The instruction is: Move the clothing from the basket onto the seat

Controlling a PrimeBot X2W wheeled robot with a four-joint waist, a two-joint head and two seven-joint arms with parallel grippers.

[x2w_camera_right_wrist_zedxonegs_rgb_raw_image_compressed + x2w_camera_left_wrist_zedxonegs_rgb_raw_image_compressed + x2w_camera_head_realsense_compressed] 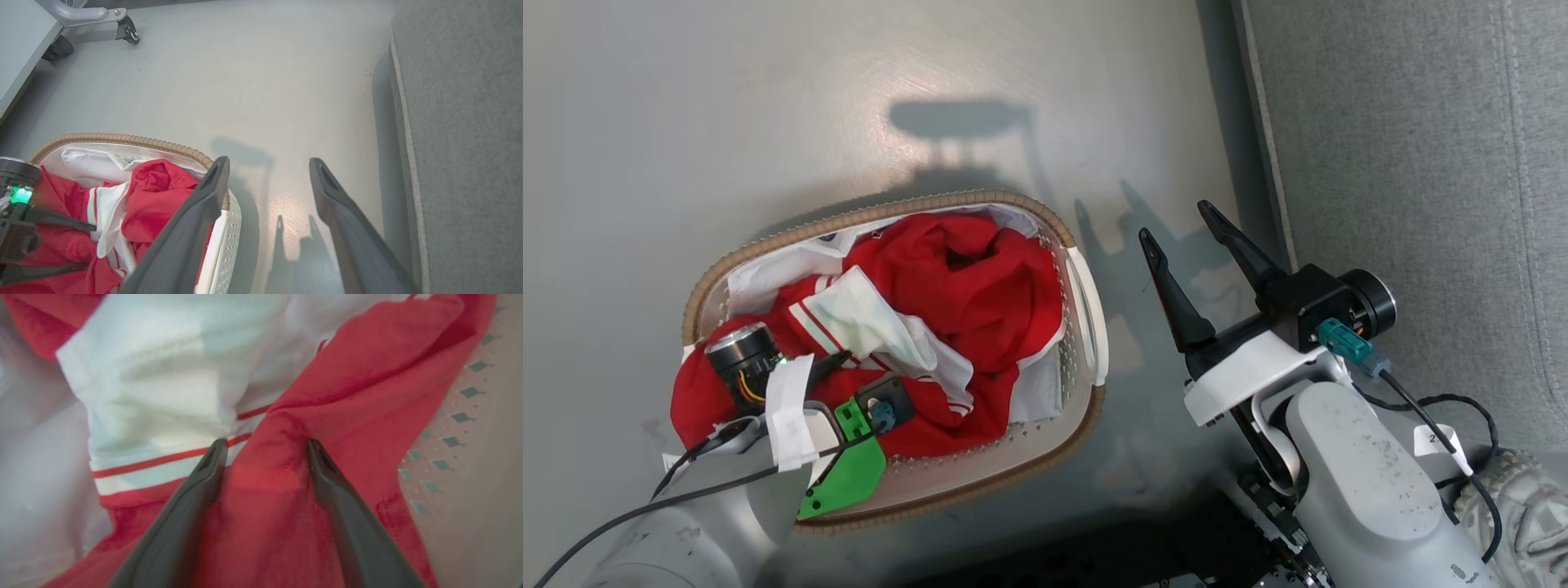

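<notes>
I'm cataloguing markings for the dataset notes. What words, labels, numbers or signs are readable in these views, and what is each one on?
"2": this seems to start the print on the small white tag on the black cable in the head view; the rest is too small to read.
White tape on the left wrist: no writing visible.
Clothing and basket: no readable print.
</notes>
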